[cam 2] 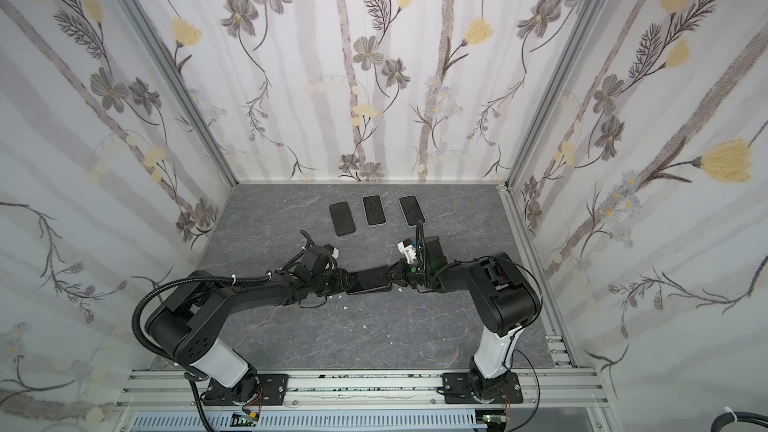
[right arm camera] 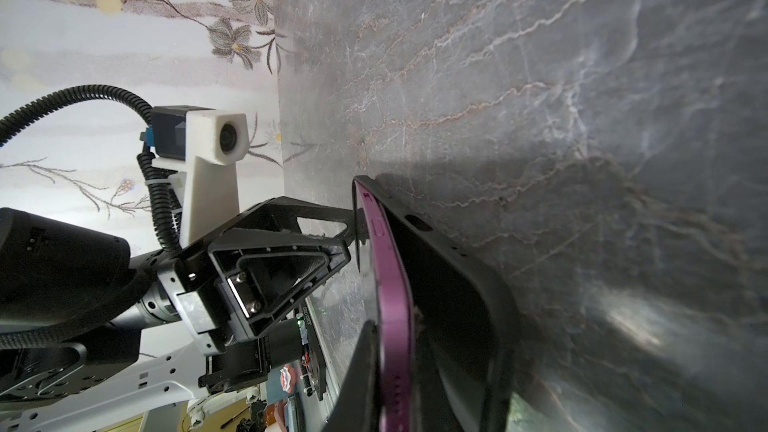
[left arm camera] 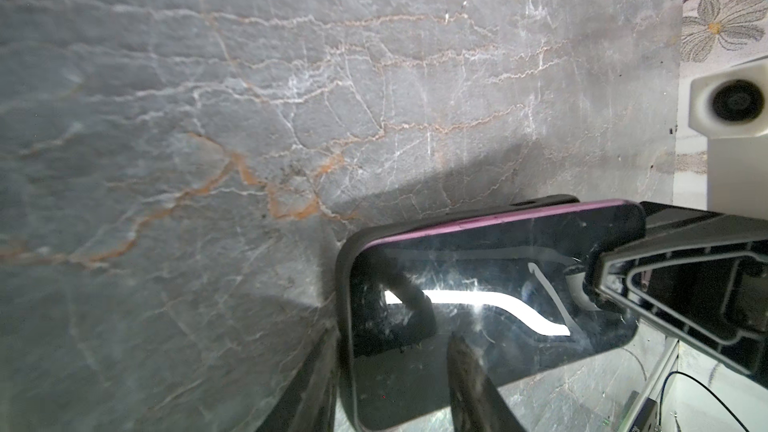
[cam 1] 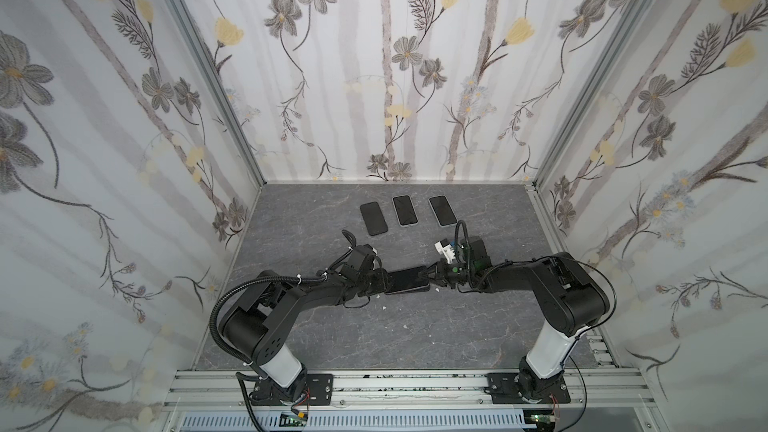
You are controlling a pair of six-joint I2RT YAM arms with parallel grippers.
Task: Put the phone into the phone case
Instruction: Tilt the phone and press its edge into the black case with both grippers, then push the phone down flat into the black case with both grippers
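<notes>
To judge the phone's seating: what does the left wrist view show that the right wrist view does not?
Only the left wrist view: the phone's glass face, with the right gripper's fingertip on it. Only the right wrist view: the phone edge-on, and the left gripper seen from outside at the phone case's end. Both: the purple-edged phone partly seated in the case, and the grey table.

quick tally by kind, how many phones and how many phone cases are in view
phones: 4 (left back phone, middle back phone, right back phone, purple-edged phone)
cases: 1 (black case, partly round the purple-edged phone)
total: 5
whether the back phones wear cases is too small to tell
</notes>
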